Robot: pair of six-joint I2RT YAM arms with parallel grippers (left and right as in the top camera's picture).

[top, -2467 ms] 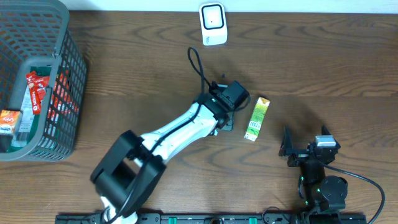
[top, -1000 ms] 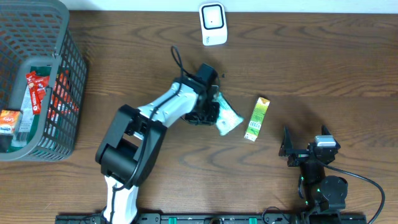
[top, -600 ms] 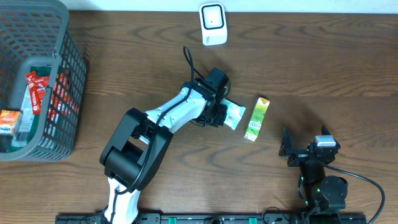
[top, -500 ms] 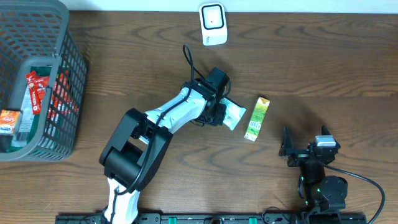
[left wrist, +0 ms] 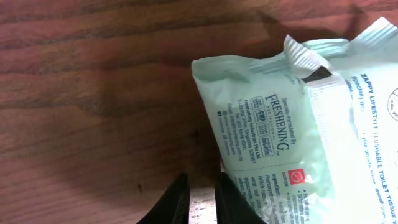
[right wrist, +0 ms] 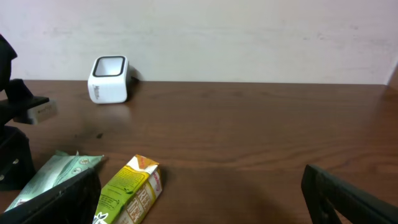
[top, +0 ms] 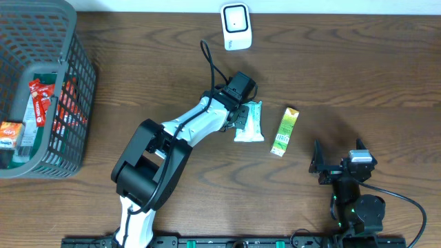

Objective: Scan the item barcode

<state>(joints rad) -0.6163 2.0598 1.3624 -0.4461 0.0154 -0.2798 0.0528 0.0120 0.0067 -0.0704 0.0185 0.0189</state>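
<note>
A pale green pack of wipes (top: 249,122) lies flat on the wooden table, its printed back filling the right of the left wrist view (left wrist: 292,124). My left gripper (top: 241,109) hovers at the pack's left edge. Its jaws (left wrist: 201,182) stand a narrow gap apart with the pack's left edge between them. A green and yellow carton (top: 284,131) rests right of the pack. The white scanner (top: 236,26) stands at the table's far edge. My right gripper (top: 337,165) sits wide open and empty near the front right, with the carton (right wrist: 127,190) ahead of it.
A grey wire basket (top: 76,96) holding several packaged items stands at the left edge. The left arm's cable (top: 212,62) loops up between the arm and the scanner (right wrist: 109,79). A pale wall runs behind the table's far edge.
The left gripper came down and closed most of the way at the left edge of the pack of wipes. The right arm has not moved.
</note>
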